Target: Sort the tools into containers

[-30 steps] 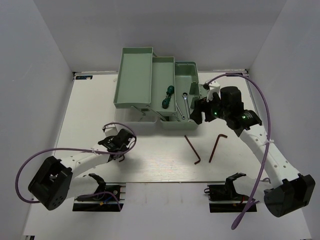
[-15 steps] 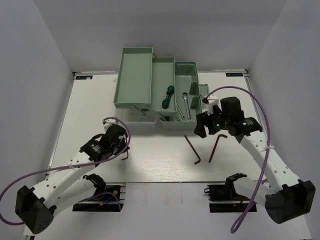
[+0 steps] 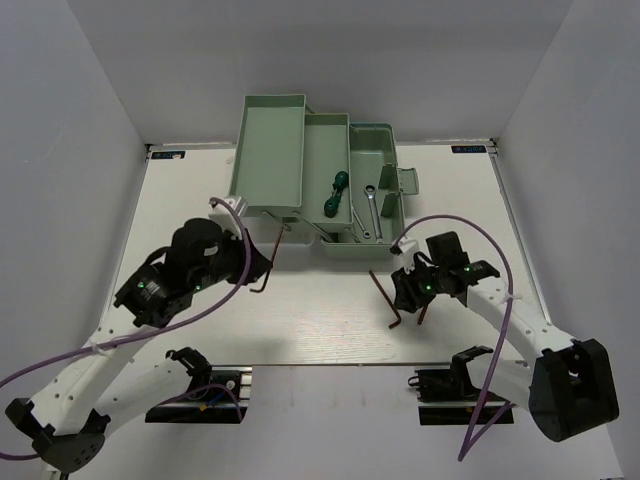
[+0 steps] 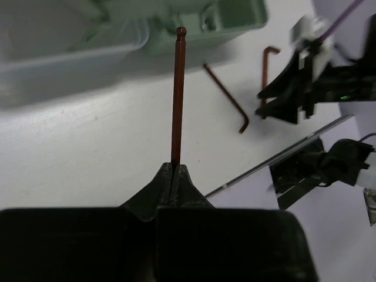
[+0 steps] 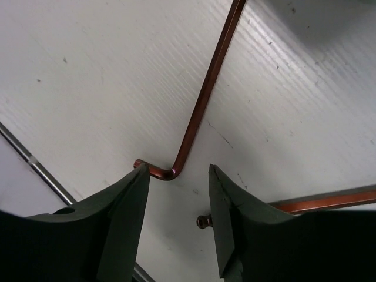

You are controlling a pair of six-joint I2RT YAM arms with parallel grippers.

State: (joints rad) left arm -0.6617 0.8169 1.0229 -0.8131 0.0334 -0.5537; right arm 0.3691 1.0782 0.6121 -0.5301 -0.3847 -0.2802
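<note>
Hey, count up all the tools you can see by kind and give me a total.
Hex keys: 3, one in the left gripper's jaws, two lying loose
Green-handled screwdrivers: 2
Silver wrenches: 2, though hard to separate
Total: 7

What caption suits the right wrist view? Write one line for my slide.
Right gripper, jaws open, straddles the bend of a thin reddish-brown L-shaped hex key on the white table.
</note>
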